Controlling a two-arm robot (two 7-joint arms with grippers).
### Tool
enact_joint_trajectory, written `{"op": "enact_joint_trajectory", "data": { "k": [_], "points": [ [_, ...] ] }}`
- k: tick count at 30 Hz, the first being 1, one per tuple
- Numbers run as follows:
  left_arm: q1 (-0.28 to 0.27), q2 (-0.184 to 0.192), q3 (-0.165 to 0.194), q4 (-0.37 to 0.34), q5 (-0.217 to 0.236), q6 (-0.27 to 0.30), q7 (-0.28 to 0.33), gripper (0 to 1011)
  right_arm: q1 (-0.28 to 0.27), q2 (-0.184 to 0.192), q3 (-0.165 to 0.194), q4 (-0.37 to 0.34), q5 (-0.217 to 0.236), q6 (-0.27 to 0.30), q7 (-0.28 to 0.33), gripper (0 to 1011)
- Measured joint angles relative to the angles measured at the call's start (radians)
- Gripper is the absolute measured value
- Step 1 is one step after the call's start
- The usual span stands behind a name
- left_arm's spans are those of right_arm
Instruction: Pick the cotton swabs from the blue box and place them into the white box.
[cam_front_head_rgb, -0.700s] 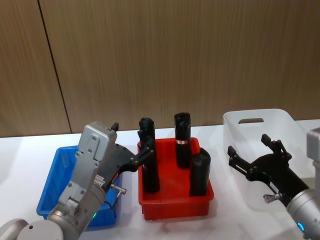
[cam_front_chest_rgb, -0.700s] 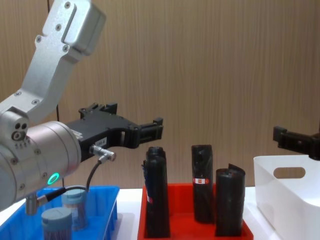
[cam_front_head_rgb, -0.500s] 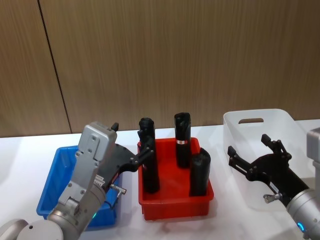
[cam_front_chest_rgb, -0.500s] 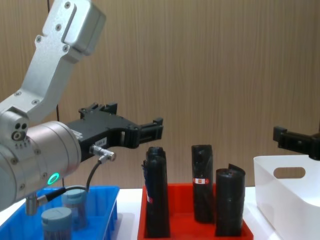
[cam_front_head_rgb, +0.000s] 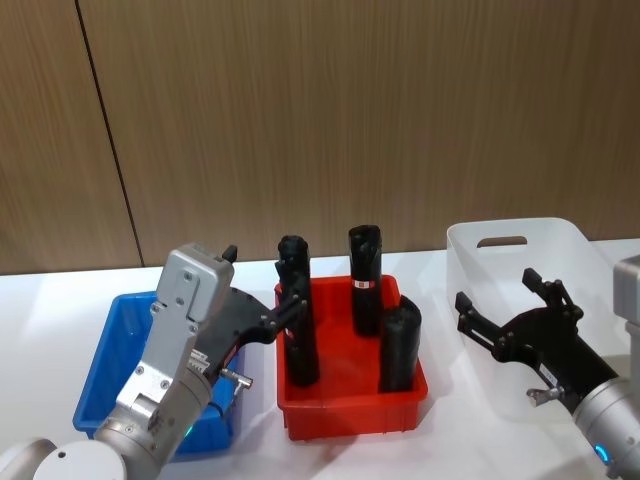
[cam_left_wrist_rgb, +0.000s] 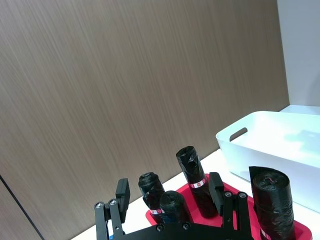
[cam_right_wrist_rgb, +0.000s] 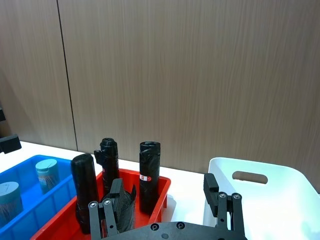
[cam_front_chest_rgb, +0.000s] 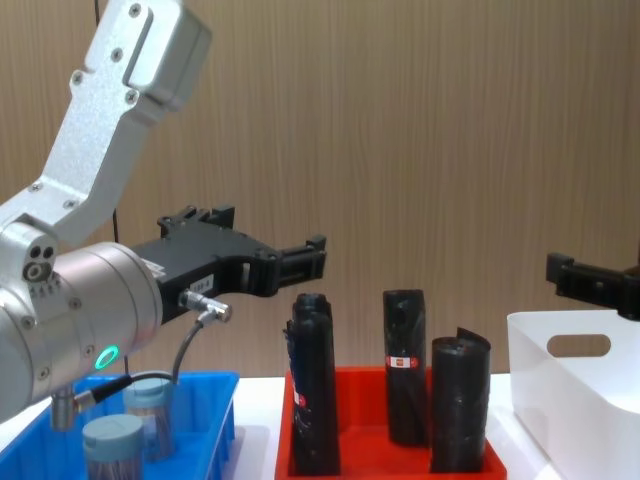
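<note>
Left gripper (cam_front_head_rgb: 263, 272) jaws wide, empty, hanging above right edge of blue box (cam_front_head_rgb: 100, 360), tips toward red tray (cam_front_head_rgb: 350, 415). Right gripper (cam_front_head_rgb: 497, 290) jaws wide, empty, raised over left side of white box (cam_front_head_rgb: 580, 250). Two cotton swabs (cam_front_chest_rgb: 112, 438) upright in blue box. Black rolls (cam_front_head_rgb: 362, 275) standing in tray.

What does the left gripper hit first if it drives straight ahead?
Likely nothing close: the left gripper points level above the black rolls in the red tray, toward the wood wall. Clearance looks slim.
</note>
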Motion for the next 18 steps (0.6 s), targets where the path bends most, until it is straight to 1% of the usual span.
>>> {"op": "enact_joint_trajectory", "data": {
  "k": [9, 18],
  "points": [
    [0.0, 0.0, -0.002, 0.002, -0.002, 0.003, -0.001, 1003, 0.0, 0.0, 0.0, 0.0, 0.0, 0.0, 0.0, 1002],
    [-0.005, 0.005, -0.018, 0.016, -0.033, 0.041, -0.006, 1003, 0.0, 0.0, 0.0, 0.0, 0.0, 0.0, 0.0, 1001]
  ]
}}
